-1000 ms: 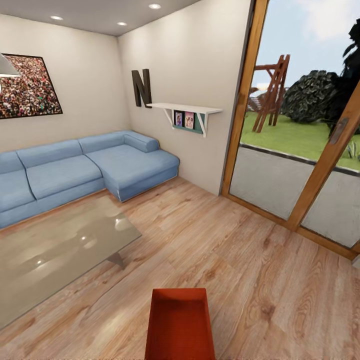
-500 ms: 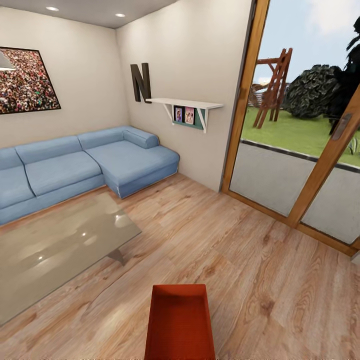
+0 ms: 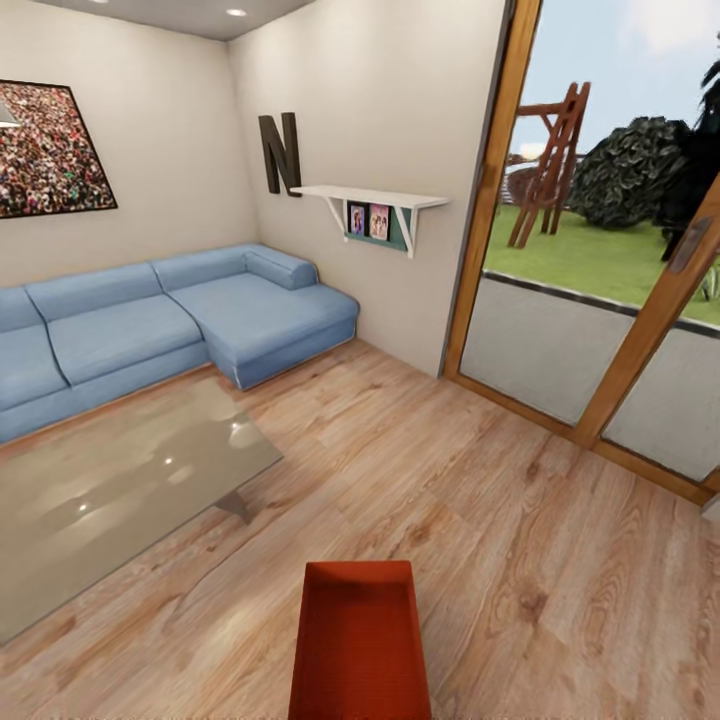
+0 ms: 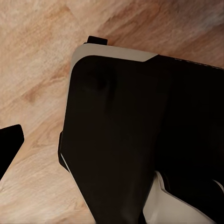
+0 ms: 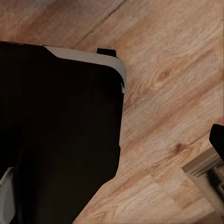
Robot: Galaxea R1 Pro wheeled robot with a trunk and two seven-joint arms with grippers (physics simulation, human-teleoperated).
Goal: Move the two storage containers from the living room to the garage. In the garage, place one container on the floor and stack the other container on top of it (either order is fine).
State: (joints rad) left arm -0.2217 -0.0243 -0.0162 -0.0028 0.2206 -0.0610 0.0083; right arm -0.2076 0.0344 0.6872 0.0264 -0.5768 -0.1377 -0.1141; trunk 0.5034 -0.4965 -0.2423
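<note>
Orange-red plastic catches the eye first: one storage container (image 3: 360,645) sits low and centred in the head view, open top up, and its inside looks empty, just plain red walls and bottom. Its near end is cut off by the frame edge, so what carries it can't be told. Around it runs the light wood plank floor (image 3: 520,560) of the living room. Beyond the container on the left is a glass coffee table (image 3: 110,500), and past that a blue corner sofa (image 3: 170,325) against the beige wall. Beyond the container on the right, wood-framed glass doors (image 3: 600,330) look out onto grass. Both wrist views look down on a dark robot body (image 4: 140,140) over planks; whether either gripper is open or closed can't be told.
</note>
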